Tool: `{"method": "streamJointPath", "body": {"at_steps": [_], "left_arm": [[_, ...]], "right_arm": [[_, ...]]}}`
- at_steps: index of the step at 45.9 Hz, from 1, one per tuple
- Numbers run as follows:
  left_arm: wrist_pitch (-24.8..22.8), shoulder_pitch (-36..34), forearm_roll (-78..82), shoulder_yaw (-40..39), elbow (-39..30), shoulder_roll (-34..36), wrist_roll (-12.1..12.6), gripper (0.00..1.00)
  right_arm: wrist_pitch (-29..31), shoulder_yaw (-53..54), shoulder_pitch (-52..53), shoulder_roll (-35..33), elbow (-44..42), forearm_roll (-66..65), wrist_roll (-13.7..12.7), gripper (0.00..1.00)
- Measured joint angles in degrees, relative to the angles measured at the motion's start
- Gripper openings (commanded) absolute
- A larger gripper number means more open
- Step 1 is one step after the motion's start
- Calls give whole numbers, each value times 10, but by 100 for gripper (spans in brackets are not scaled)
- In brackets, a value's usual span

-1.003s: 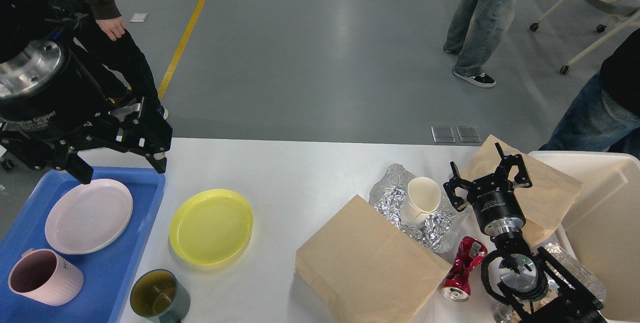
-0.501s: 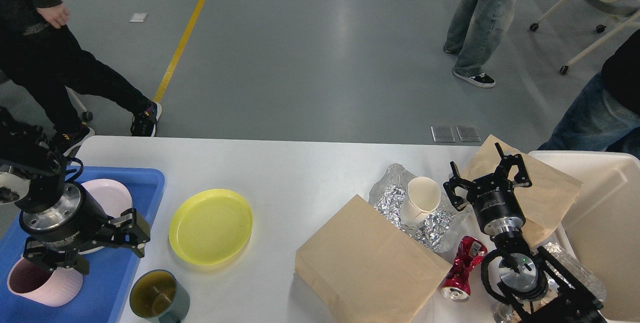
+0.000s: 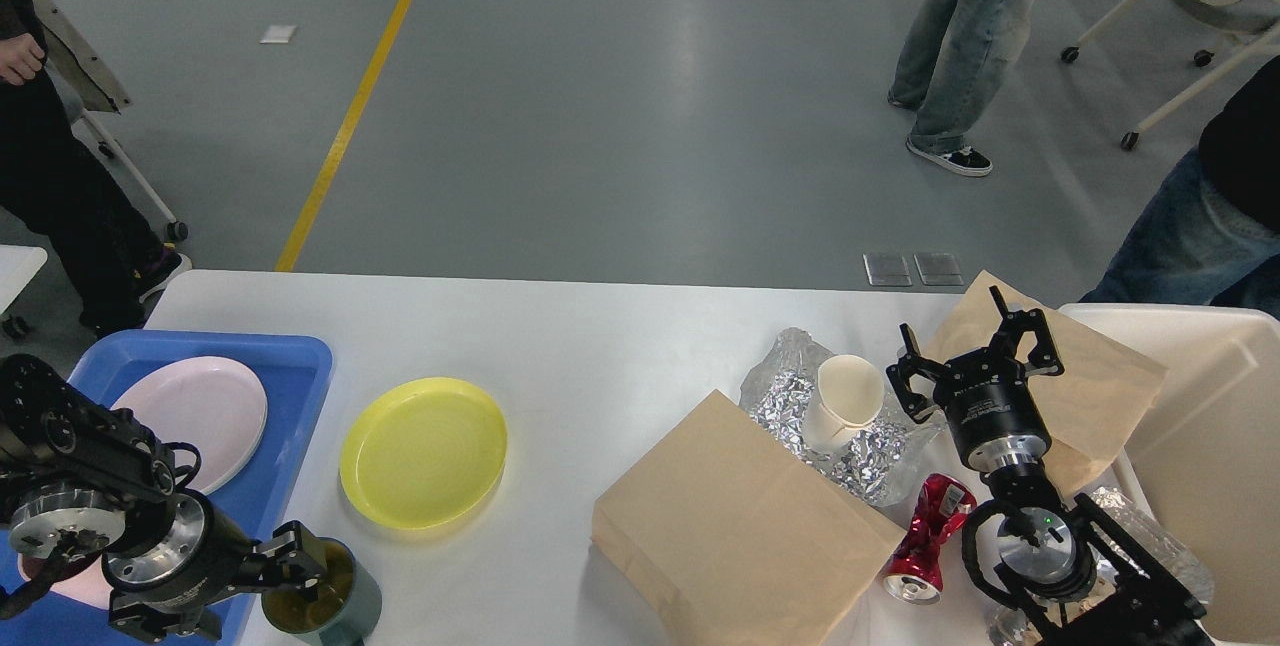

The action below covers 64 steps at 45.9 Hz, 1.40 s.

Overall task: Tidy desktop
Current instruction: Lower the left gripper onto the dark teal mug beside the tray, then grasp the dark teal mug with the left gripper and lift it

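While two plates, two mugs and two paper bags sit on the wide tabletop [image 3: 600,346], the right end effector [image 3: 975,354] is spread and empty; the left end effector [image 3: 270,576] straddles the green mug [image 3: 330,601], its opening unclear.

My left arm comes in low at the bottom left corner. Its gripper [image 3: 262,586] points straight down, and I cannot tell how its fingers stand. My right arm comes up from the bottom right. Its gripper [image 3: 975,356] points away from me with its fingers spread wide.
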Motion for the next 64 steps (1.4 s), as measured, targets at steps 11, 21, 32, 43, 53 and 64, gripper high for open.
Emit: {"method": "streamJointPath", "body": {"at_steps": [11,21,32,43,53,64], "left_arm": [[14,39,0,-19,31,-13,1,79],[47,59,0,-27,34,-21,2,60],[50,89,1,-42,52,-29,4,28],[50,95,3,-48,56,-32,6,20],[46,94,6,-49,59,-32,7,2],[44,92,7,-44,58,-27,9,0]], "right_arm": [[0,0,0,0,0,0,0,100],[0,0,0,0,0,0,0,100],[0,0,0,0,0,0,0,100],[0,0,0,0,0,0,0,100],[0,0,0,0,0,0,0,100],[0,-1,0,0,0,0,0,100]]}}
